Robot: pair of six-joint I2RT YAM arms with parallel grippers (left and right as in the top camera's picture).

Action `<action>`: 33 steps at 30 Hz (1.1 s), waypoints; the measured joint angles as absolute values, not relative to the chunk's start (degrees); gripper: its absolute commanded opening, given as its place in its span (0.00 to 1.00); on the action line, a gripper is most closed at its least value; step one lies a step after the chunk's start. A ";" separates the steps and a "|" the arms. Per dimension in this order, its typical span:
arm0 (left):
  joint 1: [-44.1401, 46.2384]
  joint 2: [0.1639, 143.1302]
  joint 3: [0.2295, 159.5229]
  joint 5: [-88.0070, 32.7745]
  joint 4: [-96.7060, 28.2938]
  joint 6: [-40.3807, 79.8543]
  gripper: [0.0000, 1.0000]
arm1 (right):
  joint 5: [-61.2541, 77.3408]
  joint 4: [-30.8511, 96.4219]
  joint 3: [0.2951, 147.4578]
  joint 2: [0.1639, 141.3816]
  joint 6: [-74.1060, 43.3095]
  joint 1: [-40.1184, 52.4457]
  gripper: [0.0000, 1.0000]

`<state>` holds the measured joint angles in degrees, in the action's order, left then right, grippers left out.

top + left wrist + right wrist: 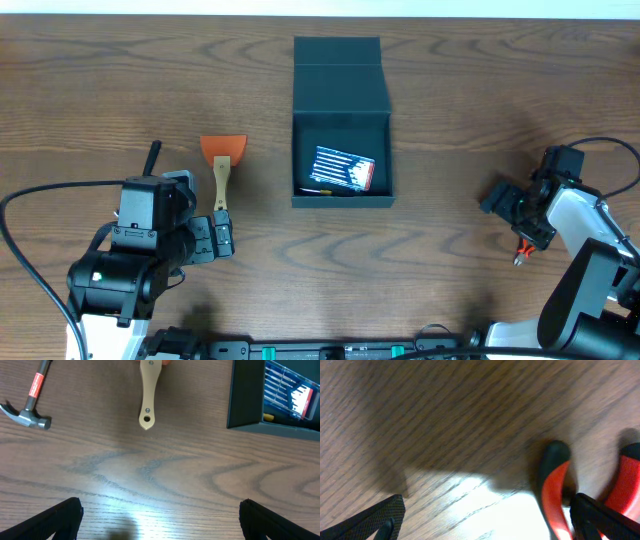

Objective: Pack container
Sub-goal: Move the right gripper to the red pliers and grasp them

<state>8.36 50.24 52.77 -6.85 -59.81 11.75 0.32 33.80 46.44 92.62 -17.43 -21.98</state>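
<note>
Pincers are seen spread wide on both sides of the counter. Nothing is held by the left gripper, near the front-left corner, just short of the pale handle of an orange scraper. Red-handled pliers lie at one fingertip of the right gripper, by the right edge; contact cannot be told. The container is set mid-counter toward the far edge, lid back, a striped packet inside. Labels on packet and hammer cannot be read.
</note>
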 measured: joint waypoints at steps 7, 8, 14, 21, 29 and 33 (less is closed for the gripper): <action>8.36 50.26 52.77 -6.85 -59.81 11.75 0.99 | 1.10 33.95 46.41 92.62 -17.32 -21.98 0.96; 8.36 50.24 52.77 -6.85 -59.81 11.75 0.98 | 1.10 33.93 46.39 92.62 -17.32 -21.98 0.96; 8.36 50.24 52.77 -6.85 -59.81 11.75 0.99 | 0.69 33.56 46.13 92.75 -17.32 -21.98 0.96; 8.36 50.24 52.77 -6.85 -59.81 11.75 0.98 | -2.00 33.61 46.63 94.26 -17.04 -21.98 0.82; 8.36 50.26 52.77 -6.85 -59.81 11.75 0.98 | -3.03 33.15 47.18 94.89 -16.64 -22.33 0.52; 8.36 50.24 52.77 -6.85 -59.81 11.75 0.99 | -3.01 32.97 47.20 94.98 -16.34 -22.41 0.35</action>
